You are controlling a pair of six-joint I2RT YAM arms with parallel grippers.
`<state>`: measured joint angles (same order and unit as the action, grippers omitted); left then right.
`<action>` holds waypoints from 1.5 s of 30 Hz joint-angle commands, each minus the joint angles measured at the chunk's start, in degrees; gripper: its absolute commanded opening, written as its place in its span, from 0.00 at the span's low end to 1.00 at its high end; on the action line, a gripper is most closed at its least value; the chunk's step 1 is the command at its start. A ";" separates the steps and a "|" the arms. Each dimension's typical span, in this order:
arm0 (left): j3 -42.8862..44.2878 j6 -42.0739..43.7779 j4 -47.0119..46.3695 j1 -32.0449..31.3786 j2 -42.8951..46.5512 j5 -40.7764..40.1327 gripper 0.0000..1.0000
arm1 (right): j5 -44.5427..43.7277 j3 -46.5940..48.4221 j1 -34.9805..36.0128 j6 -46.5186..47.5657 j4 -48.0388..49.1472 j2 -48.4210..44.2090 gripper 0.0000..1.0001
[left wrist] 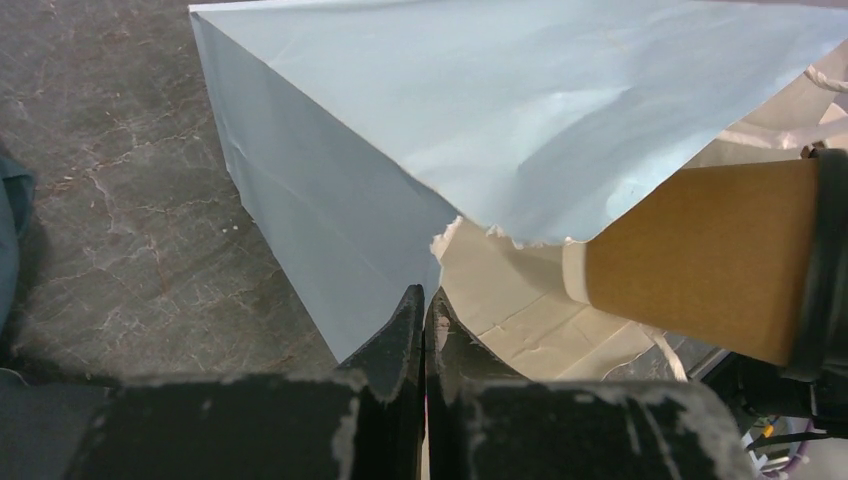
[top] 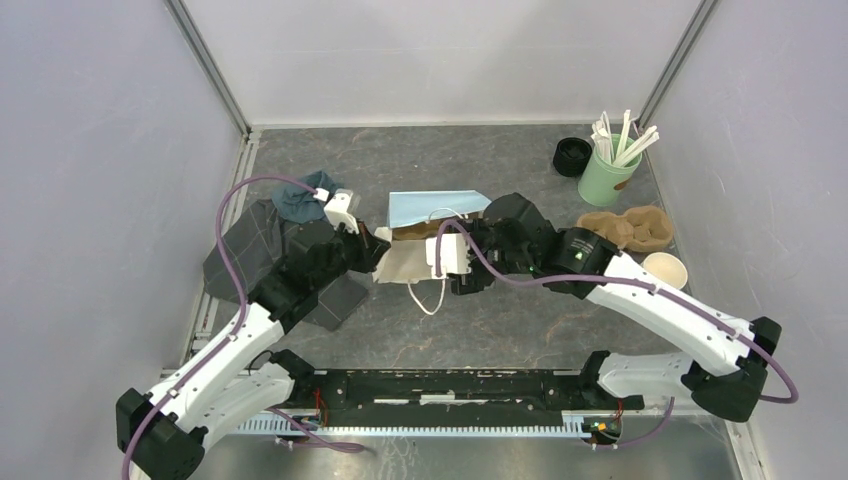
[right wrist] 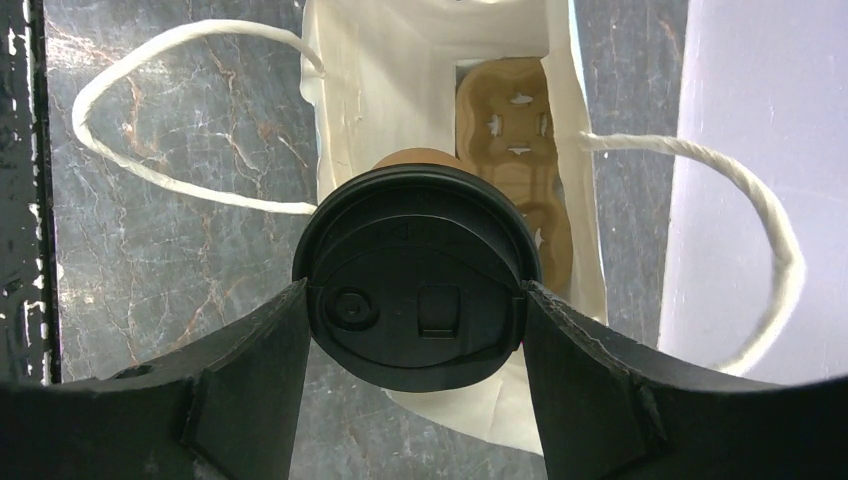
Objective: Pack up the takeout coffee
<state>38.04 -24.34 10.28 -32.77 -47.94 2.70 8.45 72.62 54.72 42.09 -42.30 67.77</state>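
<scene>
The takeout coffee (right wrist: 415,275), a brown kraft cup with a black lid, lies sideways with my right gripper (right wrist: 415,300) shut on its lid. Its base points into the mouth of a light-blue paper bag (left wrist: 420,110) that stands upright mid-table. In the left wrist view the coffee cup (left wrist: 700,260) sits at the torn rim of the bag, over the cream lining. My left gripper (left wrist: 425,300) is shut on the bag's mouth edge. From above, the bag (top: 435,212) lies between the left gripper (top: 375,245) and the right gripper (top: 455,262); the cup is hidden there.
A brown pulp carrier (right wrist: 515,150) lies deep inside the bag, and white rope handles (right wrist: 770,230) loop out on both sides. At the back right stand a green cup of white sticks (top: 608,170), black lids (top: 571,156), another pulp carrier (top: 628,228) and a paper cup (top: 665,268). Dark cloth (top: 255,250) lies left.
</scene>
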 commanded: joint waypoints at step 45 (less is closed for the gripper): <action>-5.59 -11.62 -6.38 -0.27 9.37 -9.19 0.02 | -9.86 -9.56 1.17 21.41 27.44 14.68 0.00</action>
<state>30.17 -32.75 3.25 -32.88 -39.72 -4.67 -4.95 65.41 56.27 57.95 -20.10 84.36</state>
